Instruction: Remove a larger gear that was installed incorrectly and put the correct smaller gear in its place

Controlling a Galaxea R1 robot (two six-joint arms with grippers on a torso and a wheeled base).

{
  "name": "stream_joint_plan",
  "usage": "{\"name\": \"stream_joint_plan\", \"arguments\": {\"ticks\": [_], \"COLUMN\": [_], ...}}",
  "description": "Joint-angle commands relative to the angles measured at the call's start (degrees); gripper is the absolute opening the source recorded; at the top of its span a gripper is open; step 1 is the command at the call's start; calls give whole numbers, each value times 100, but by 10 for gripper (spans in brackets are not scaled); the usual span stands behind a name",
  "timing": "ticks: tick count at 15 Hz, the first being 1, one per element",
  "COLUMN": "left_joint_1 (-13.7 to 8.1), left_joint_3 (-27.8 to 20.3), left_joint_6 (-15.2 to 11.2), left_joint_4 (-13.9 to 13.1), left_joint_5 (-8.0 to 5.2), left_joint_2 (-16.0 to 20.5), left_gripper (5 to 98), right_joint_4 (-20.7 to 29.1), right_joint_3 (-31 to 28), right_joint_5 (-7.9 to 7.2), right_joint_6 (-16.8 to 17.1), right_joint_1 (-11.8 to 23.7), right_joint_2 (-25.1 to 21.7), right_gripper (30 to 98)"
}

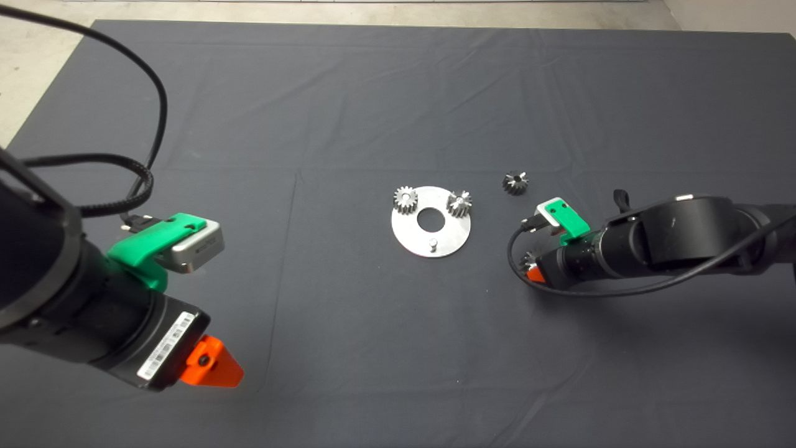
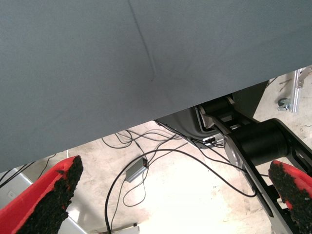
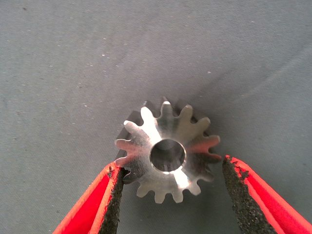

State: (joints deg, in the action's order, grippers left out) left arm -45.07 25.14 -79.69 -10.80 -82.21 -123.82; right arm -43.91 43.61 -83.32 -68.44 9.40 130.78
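Observation:
The larger gear (image 3: 168, 153), steel with chunky shiny teeth and a round centre hole, lies flat on the mat between the fingers of my right gripper (image 3: 171, 163). One pad (image 3: 116, 195) touches its teeth. The other pad (image 3: 239, 195) stands a small gap away. In the head view this gripper (image 1: 532, 269) is right of the round metal plate (image 1: 407, 233), with the gear (image 1: 529, 257) at its tip. The smaller, nearly black gear (image 1: 515, 183) lies on the mat just beyond the gripper. My left gripper (image 1: 217, 367) is open and empty, parked at the lower left.
The plate carries two paler, silvery gears (image 1: 405, 200) (image 1: 459, 203) at its far side, a centre hole and a bare pin (image 1: 433, 244) at its near side. The left wrist view shows the mat's edge (image 2: 146, 117) and cables on the floor.

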Motion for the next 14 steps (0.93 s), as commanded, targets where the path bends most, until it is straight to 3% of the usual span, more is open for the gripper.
{"name": "stream_joint_plan", "arguments": {"ticks": [1, 4, 5, 7, 8, 14], "left_joint_1": [-55, -55, -55, -55, -55, -55], "left_joint_3": [-10, -10, -10, -2, -10, -10], "left_joint_6": [-29, -29, -29, -29, -29, -20], "left_joint_4": [15, 9, 12, 8, 17, 17], "left_joint_5": [-5, -5, -5, -5, -5, -2], "left_joint_2": [-7, -7, -7, -7, -2, -16], "left_gripper": [978, 978, 978, 978, 978, 978], "right_joint_4": [-119, 277, 348, 357, 357, 348], "right_joint_3": [-73, -301, -345, -293, -184, 1088], "right_joint_5": [-8, -9, -9, -9, -9, 5], "right_joint_6": [-3, -3, -20, -20, -3, 32], "right_joint_1": [293, 765, 888, 1108, 1161, 1192], "right_joint_2": [-39, -39, -39, -21, 18, 656], "right_gripper": [552, 585, 624, 632, 672, 730]}}
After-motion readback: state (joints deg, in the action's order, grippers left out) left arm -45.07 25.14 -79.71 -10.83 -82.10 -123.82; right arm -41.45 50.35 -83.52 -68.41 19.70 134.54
